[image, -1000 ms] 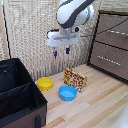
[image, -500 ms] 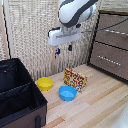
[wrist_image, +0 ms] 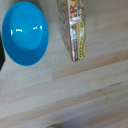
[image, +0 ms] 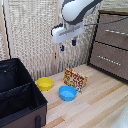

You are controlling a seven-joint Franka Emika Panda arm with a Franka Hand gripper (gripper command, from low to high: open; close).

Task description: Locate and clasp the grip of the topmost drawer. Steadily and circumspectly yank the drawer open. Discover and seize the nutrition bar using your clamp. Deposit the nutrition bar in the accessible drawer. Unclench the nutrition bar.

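The dark brown dresser stands at the exterior view's right; its topmost drawer [image: 114, 27] is closed, with a silver bar handle [image: 116, 32]. The lower matching drawer [image: 107, 59] is closed too. The nutrition bar [image: 75, 79], a packet with red, yellow and orange print, stands on the wooden table top beside the blue bowl [image: 67, 92]; it also shows in the wrist view [wrist_image: 73, 27]. My clamp [image: 68, 45] hangs on the white arm, well above the packet and left of the dresser, fingers apart and empty. The fingers do not show in the wrist view.
A yellow bowl [image: 44, 83] sits left of the packet. The blue bowl shows in the wrist view [wrist_image: 25, 32]. A black fabric bin [image: 17, 97] fills the exterior view's lower left. A woven screen [image: 35, 35] stands behind.
The arm has shifted slightly toward the exterior view's right. Bowls, packet and drawers have not moved.
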